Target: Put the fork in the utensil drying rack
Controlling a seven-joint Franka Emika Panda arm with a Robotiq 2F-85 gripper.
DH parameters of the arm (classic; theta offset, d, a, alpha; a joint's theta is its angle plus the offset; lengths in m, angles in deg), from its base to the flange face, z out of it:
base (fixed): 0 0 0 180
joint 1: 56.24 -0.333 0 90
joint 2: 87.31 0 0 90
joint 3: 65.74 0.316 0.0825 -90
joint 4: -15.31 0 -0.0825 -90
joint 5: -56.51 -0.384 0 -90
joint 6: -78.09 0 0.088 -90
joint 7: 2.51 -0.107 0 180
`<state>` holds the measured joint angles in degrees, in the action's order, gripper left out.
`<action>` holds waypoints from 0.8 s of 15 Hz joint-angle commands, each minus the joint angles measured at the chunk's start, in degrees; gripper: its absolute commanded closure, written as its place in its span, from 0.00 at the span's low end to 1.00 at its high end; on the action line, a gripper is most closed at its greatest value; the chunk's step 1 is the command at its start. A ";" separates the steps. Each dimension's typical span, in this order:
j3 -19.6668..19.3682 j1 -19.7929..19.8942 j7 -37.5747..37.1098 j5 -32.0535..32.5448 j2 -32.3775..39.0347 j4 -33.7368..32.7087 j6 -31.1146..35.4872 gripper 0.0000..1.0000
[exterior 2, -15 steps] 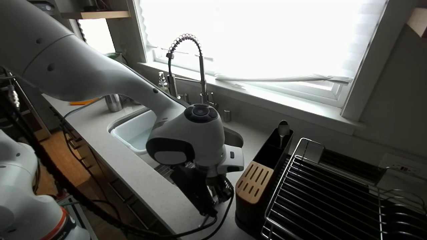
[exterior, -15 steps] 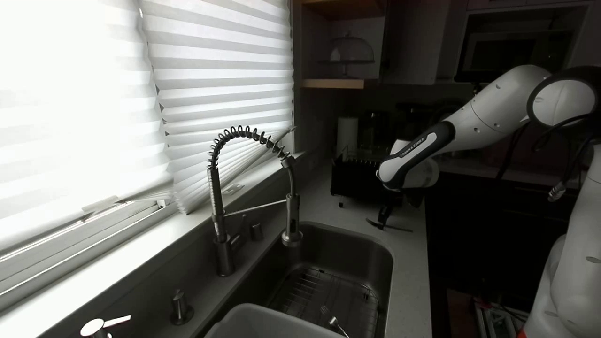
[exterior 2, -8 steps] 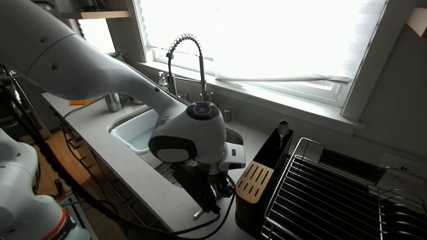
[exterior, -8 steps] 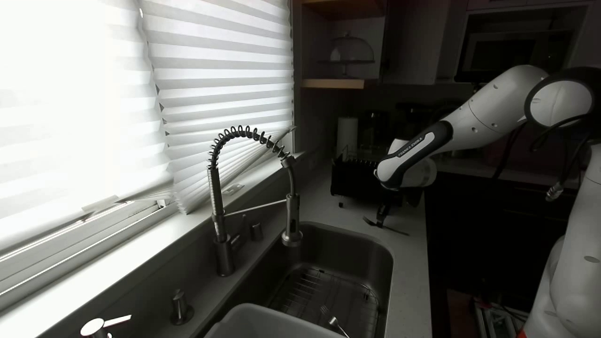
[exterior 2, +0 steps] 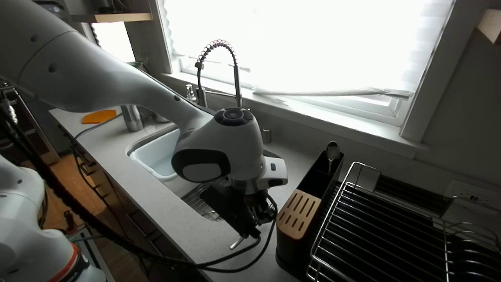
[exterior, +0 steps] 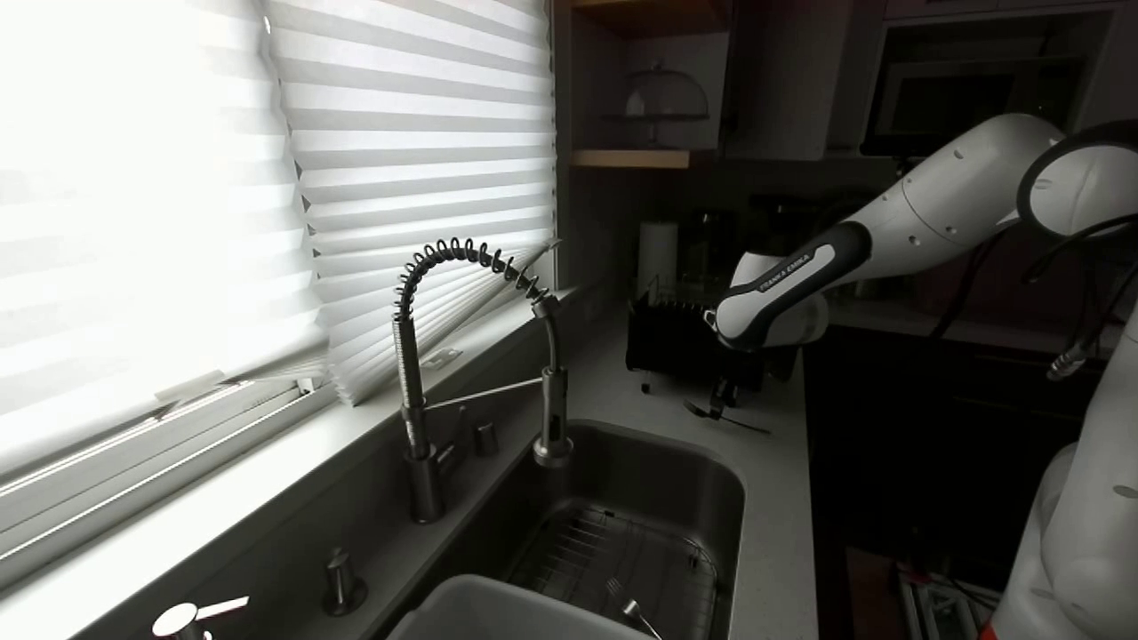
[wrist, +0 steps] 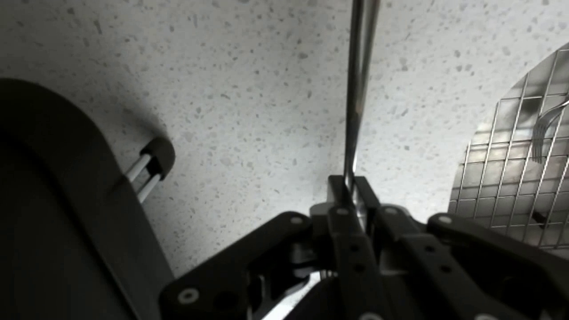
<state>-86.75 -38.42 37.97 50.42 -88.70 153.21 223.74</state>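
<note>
My gripper (wrist: 349,189) is shut on a long metal utensil (wrist: 359,84). In an exterior view the utensil (exterior 2: 237,243) shows a handle end below my dark gripper (exterior 2: 252,233). In an exterior view the utensil (exterior: 745,426) lies roughly level above the counter, with a small curved head at one end of my gripper (exterior: 720,404); tines cannot be made out. The black utensil drying rack (exterior 2: 287,250) stands beside my gripper, apart from it. It has a slotted wooden insert (exterior 2: 298,213), open compartments and a spoon (exterior 2: 331,154) upright in the far one.
Another fork (exterior: 631,608) lies on the wire grid in the sink (exterior: 653,476); it also shows in the wrist view (wrist: 542,129). A wire dish rack (exterior 2: 385,219) stands beyond the utensil rack. A tall faucet (exterior: 411,373) rises behind the sink. A cable (exterior 2: 235,270) hangs near my gripper.
My arm and gripper have risen slightly with the utensil still held. The utensil has moved a little higher above the counter and its tilt has changed slightly. The utensil rack has not moved.
</note>
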 commanded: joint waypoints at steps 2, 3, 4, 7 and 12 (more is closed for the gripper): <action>0.15 0.77 -4.76 5.25 -7.81 0.43 -5.07 0.98; 0.08 0.53 -5.06 5.03 -9.10 0.29 -5.85 0.98; 0.04 0.21 -5.05 4.43 -11.11 0.48 -6.70 0.98; -0.08 -0.34 -6.15 4.14 -15.59 0.42 -8.62 0.98; -0.61 -1.17 -10.37 3.34 -22.61 0.23 -4.07 0.98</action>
<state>-86.70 -38.54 29.83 53.97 -107.02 152.93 217.19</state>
